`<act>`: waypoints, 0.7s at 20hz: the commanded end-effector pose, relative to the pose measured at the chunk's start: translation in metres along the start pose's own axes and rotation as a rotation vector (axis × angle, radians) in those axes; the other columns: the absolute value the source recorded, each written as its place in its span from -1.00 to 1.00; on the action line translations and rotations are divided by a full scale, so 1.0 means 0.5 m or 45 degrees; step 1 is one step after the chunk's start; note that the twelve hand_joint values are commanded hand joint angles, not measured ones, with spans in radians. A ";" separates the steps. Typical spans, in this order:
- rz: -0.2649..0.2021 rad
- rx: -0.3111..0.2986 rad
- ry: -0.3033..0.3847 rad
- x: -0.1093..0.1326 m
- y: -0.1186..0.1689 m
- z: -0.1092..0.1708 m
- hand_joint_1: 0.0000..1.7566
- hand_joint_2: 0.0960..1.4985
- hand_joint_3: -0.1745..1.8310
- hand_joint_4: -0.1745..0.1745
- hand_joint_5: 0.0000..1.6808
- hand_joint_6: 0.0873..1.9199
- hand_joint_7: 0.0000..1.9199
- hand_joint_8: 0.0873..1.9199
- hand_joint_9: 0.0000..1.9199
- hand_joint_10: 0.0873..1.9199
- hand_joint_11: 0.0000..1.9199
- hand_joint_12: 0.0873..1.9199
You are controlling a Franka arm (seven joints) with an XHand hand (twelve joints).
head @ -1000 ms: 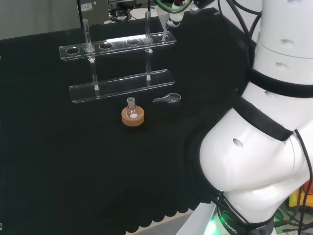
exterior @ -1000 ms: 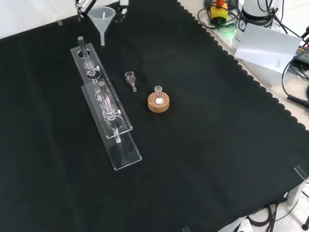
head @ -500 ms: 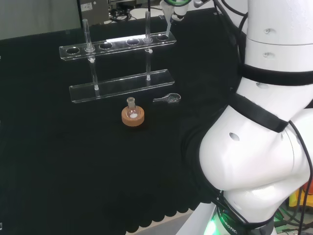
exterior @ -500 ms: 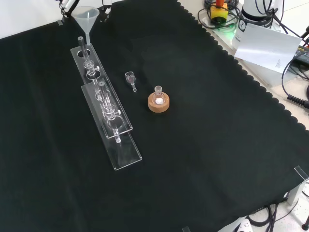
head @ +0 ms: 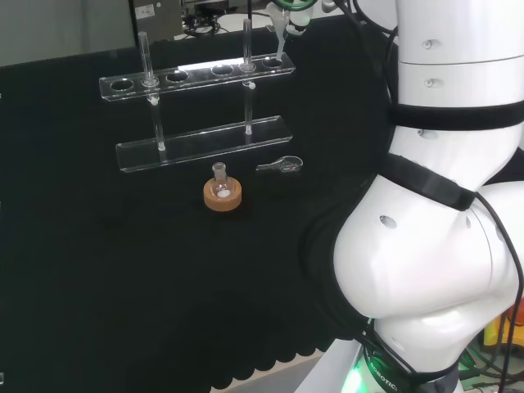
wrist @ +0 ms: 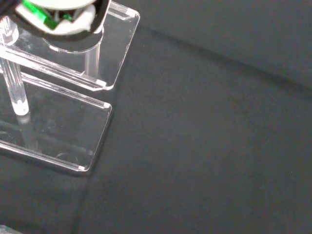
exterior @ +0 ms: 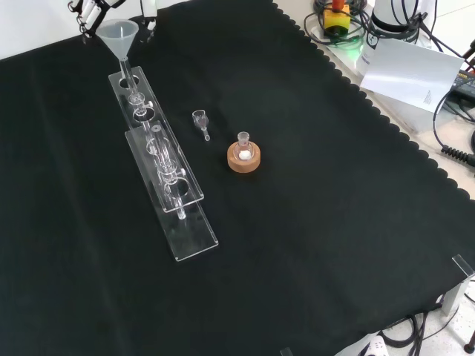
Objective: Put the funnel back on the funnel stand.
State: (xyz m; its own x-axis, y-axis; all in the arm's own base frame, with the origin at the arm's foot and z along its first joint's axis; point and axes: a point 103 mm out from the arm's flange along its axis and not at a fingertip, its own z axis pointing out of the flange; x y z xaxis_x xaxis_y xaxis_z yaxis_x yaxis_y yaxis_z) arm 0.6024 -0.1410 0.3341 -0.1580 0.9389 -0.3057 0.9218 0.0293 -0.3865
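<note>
Funnel (exterior: 119,38) over funnel stand (exterior: 159,159), stem at its 12 o'clock end hole.
Hand (exterior: 87,10) at funnel rim; grip state can't tell.

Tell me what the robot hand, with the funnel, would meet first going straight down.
Probably the funnel stand's top plate: the funnel's stem hangs at its end hole. Depth is unclear, so alignment is uncertain.

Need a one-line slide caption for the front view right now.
Funnel poised over the far end of the clear stand; flask on cork ring sits to its right.
</note>
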 end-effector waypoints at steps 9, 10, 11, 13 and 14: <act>-0.033 0.054 -0.021 0.023 0.025 0.026 -0.02 -0.25 -0.15 -0.15 -0.48 -0.28 -0.42 -0.17 -0.25 -0.41 -0.63 0.34; -0.035 0.056 -0.024 0.025 0.027 0.027 -0.02 -0.25 -0.15 -0.16 -0.48 -0.28 -0.43 -0.17 -0.25 -0.41 -0.63 0.34; -0.036 0.055 -0.025 0.027 0.028 0.027 -0.02 -0.25 -0.15 -0.16 -0.49 -0.28 -0.43 -0.17 -0.25 -0.41 -0.63 0.34; -0.036 0.057 -0.029 0.029 0.029 0.027 -0.02 -0.25 -0.15 -0.16 -0.50 -0.29 -0.43 -0.17 -0.26 -0.41 -0.63 0.34; -0.034 0.061 -0.029 0.029 0.030 0.027 -0.02 -0.25 -0.15 -0.16 -0.50 -0.29 -0.44 -0.17 -0.26 -0.41 -0.63 0.34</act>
State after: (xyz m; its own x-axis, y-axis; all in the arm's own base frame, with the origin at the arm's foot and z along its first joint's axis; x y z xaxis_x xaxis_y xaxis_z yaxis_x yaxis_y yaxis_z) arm 0.6088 -0.1326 0.3130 -0.1914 0.9310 -0.3108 0.9007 0.0408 -0.4325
